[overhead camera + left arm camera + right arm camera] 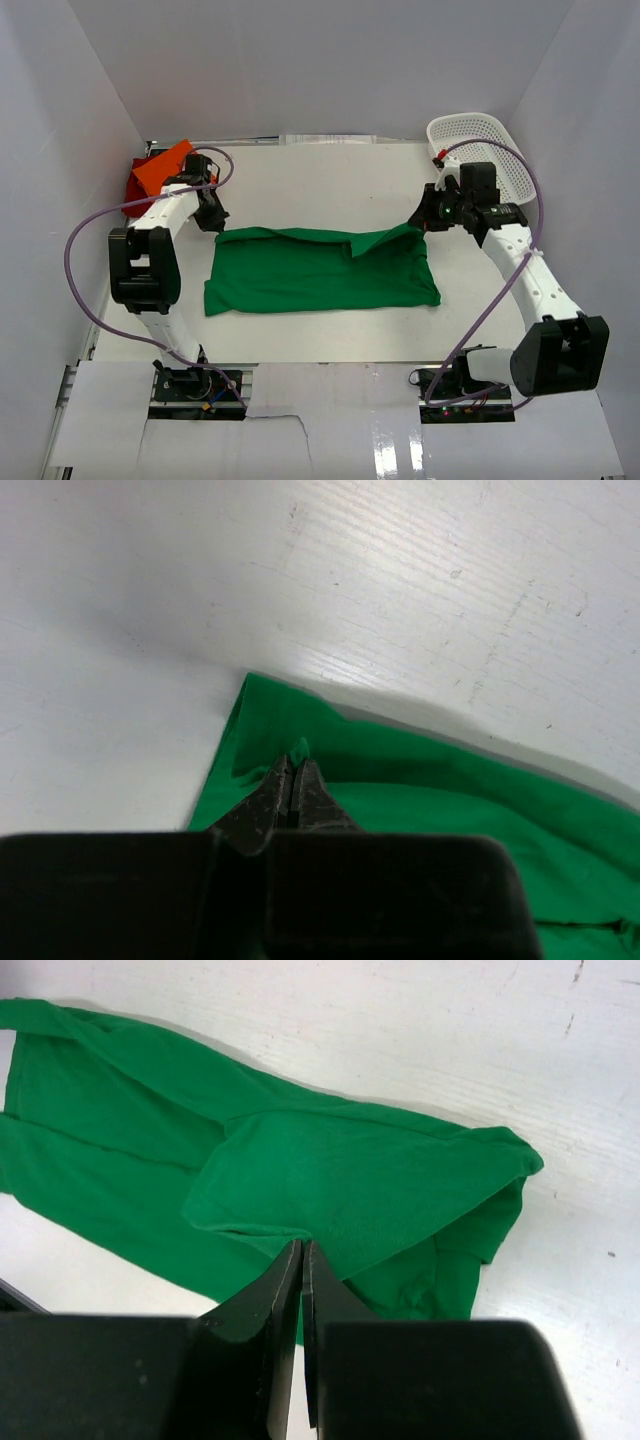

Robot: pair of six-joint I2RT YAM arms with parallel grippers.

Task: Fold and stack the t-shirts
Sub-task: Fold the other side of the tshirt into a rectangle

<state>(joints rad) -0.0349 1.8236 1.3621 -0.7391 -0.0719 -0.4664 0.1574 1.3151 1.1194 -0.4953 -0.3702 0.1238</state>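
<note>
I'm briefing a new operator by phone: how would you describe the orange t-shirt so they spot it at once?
Find the white table and go to its far left corner, just beyond the left arm. The orange t-shirt lies there, dark red cloth showing at its left edge. It is the only bright orange thing, unlike the green t-shirt spread across the table's middle.

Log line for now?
left tool shut on green t-shirt | right tool shut over it | orange t-shirt back-left
</note>
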